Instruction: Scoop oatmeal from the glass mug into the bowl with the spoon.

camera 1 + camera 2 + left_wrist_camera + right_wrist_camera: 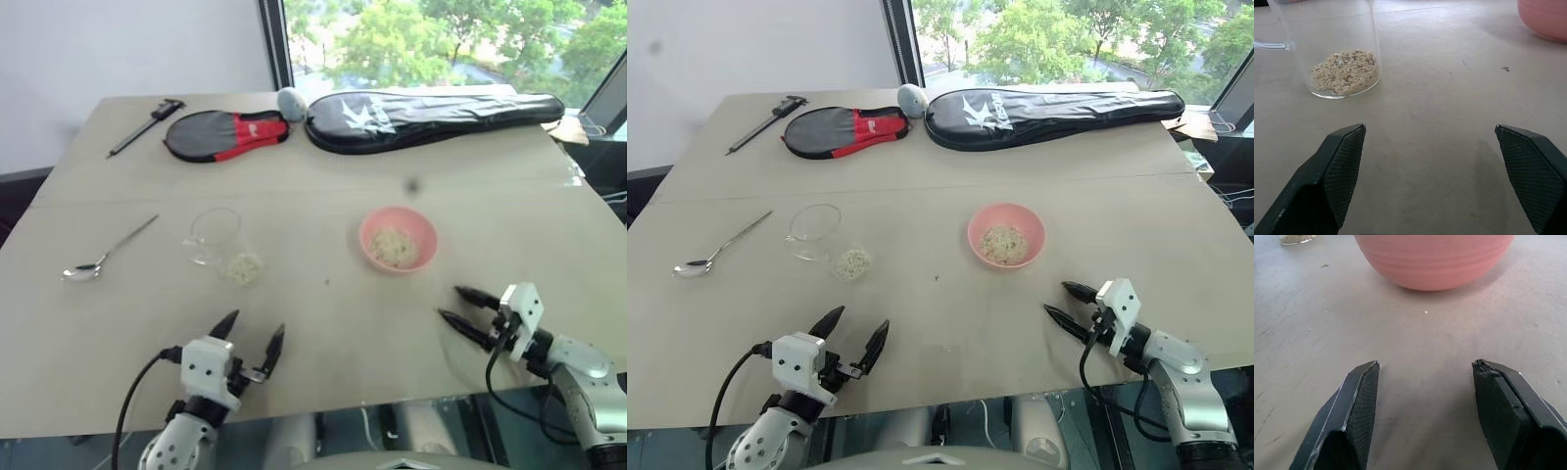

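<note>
The glass mug (pixel 217 238) stands upright on the beige table (pixel 313 323), left of centre, with a small heap of oatmeal (pixel 1343 72) on its bottom. To its right sits the pink bowl (pixel 397 240), which also holds some oatmeal (pixel 394 247). At the far left the silver spoon (pixel 103 255) lies flat on the table, untouched. My left gripper (pixel 257 323) hovers open near the front edge, just short of the mug. On the other side my right gripper (pixel 450 304) is open too, pointing toward the bowl (pixel 1435 259) from the front right. Neither holds anything.
Along the back of the table lie a long black racket bag (pixel 431 117), a red-and-black paddle cover (pixel 225 134), a grey rounded object (pixel 291 102) and a dark slim rod-like tool (pixel 145 125). The table's front edge runs just below both grippers.
</note>
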You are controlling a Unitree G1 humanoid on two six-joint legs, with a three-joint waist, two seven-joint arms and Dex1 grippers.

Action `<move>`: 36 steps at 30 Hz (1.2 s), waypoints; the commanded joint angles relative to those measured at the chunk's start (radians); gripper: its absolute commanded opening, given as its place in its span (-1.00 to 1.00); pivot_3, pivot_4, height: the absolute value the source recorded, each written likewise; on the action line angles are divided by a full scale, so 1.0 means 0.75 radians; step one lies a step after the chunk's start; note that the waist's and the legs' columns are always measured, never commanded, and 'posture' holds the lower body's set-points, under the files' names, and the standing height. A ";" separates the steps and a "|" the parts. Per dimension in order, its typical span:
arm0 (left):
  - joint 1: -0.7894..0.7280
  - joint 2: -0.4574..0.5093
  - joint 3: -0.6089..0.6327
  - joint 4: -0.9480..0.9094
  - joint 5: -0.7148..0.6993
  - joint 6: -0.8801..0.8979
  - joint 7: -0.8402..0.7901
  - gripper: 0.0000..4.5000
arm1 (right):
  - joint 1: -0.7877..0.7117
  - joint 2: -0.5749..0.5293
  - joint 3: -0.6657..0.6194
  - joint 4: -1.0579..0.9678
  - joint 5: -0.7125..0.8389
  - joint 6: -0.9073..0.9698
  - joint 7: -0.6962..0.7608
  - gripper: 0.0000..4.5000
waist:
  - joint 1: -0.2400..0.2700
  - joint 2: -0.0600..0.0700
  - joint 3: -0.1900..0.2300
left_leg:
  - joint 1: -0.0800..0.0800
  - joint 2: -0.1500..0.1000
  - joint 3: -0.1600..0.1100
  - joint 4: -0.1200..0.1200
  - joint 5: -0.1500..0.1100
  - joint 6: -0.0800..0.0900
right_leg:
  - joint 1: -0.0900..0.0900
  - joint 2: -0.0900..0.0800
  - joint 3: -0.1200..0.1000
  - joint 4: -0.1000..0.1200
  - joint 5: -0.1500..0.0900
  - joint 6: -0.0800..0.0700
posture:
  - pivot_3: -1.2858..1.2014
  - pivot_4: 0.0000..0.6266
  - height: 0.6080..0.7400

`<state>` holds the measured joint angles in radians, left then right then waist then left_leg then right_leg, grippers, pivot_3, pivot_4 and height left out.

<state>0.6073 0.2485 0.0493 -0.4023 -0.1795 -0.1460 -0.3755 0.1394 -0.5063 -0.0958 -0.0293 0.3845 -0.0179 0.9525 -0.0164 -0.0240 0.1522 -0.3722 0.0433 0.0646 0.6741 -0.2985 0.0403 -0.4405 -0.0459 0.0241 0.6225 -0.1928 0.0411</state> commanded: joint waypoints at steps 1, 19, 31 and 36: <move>0.031 -0.012 -0.012 0.019 0.032 0.009 0.024 0.99 | 0.000 -0.011 -0.009 0.012 0.006 0.003 0.009 0.36 | 0.000 0.000 0.000 | 0.000 0.000 0.000 0.000 0.000 0.000 | 0.000 0.000 0.000 0.000 0.000 0.000 | 0.03 -0.52 1.00; -0.022 -0.021 0.002 0.035 0.007 0.021 0.022 0.99 | -0.033 -0.001 -0.010 0.069 -0.005 -0.036 0.001 0.36 | 0.003 -0.001 -0.001 | 0.001 -0.001 0.000 0.001 0.000 0.000 | 0.001 0.000 0.000 0.001 0.000 0.000 | 0.03 -0.52 1.00; 0.021 -0.044 0.021 -0.045 -0.008 0.136 0.082 0.99 | 0.006 0.017 0.028 0.015 -0.002 -0.027 0.000 0.36 | 0.003 -0.001 -0.001 | 0.001 -0.001 0.000 0.001 0.000 0.000 | 0.001 0.000 0.001 0.001 0.000 0.000 | 0.03 -0.52 1.00; 0.048 -0.045 0.047 -0.037 0.017 0.096 0.098 0.99 | 0.016 0.019 0.041 -0.016 0.004 -0.012 0.000 0.36 | 0.002 -0.001 -0.001 | 0.001 -0.001 -0.001 0.001 0.000 0.000 | 0.001 0.001 0.000 0.001 0.000 0.000 | 0.03 -0.52 1.00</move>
<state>0.6134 0.2137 0.0600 -0.4468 -0.1757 -0.0681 -0.3135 0.1378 -0.4972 -0.0807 -0.0235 0.3834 -0.0428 0.9503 -0.0152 -0.0244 0.1513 -0.3715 0.0430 0.0643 0.6745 -0.2983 0.0406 -0.4400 -0.0448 0.0243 0.6234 -0.1927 0.0411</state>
